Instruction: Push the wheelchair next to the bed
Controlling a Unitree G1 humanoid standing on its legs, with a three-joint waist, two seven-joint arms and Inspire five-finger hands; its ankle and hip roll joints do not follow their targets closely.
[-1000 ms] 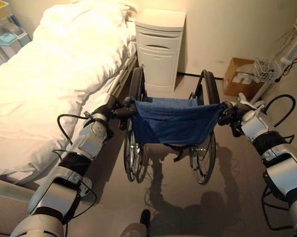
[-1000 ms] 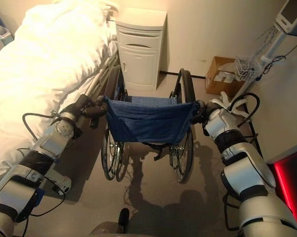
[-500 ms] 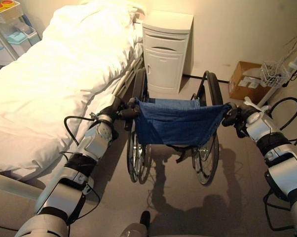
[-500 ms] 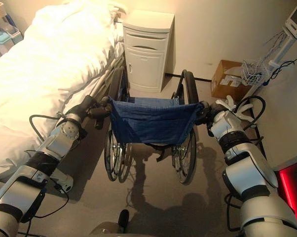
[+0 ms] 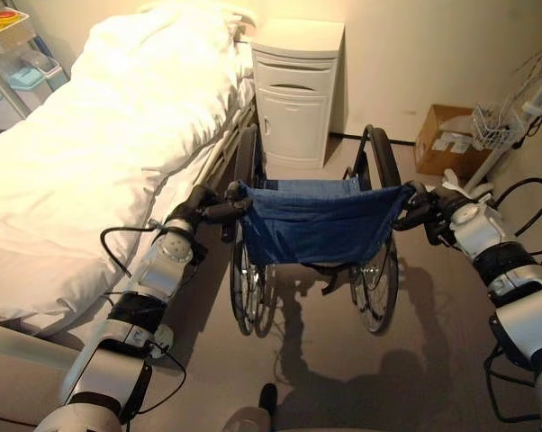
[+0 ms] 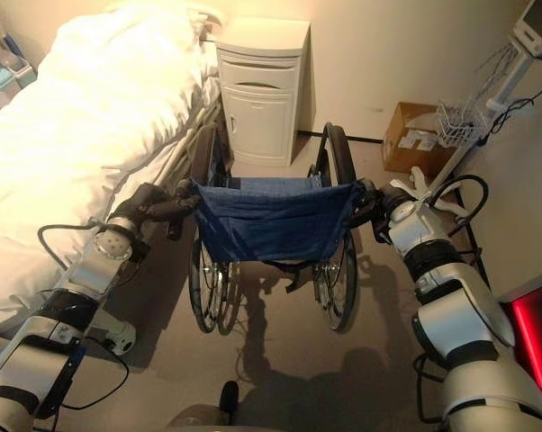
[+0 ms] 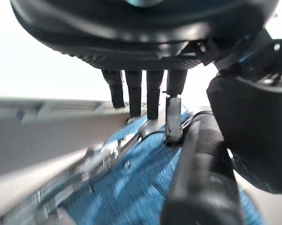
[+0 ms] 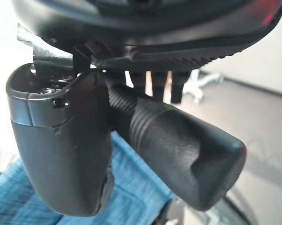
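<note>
Wheelchair (image 5: 318, 225) in front of me, upright on all wheels, back toward me: blue fabric backrest w/ a sewn pocket, black frame, 2 big spoked wheels w/ black tyres, ribbed black push handles sticking back at each top corner. Bed (image 5: 100, 144) to my left, white duvet piled over it, side rail showing. Chair's left wheel sits just beside the bed's edge, chair roughly parallel to it.

Blue-backed wheelchair (image 5: 318, 225) with black tyres — white bed (image 5: 100, 144), white cabinet (image 5: 296, 90), brown box (image 5: 442, 135)
</note>
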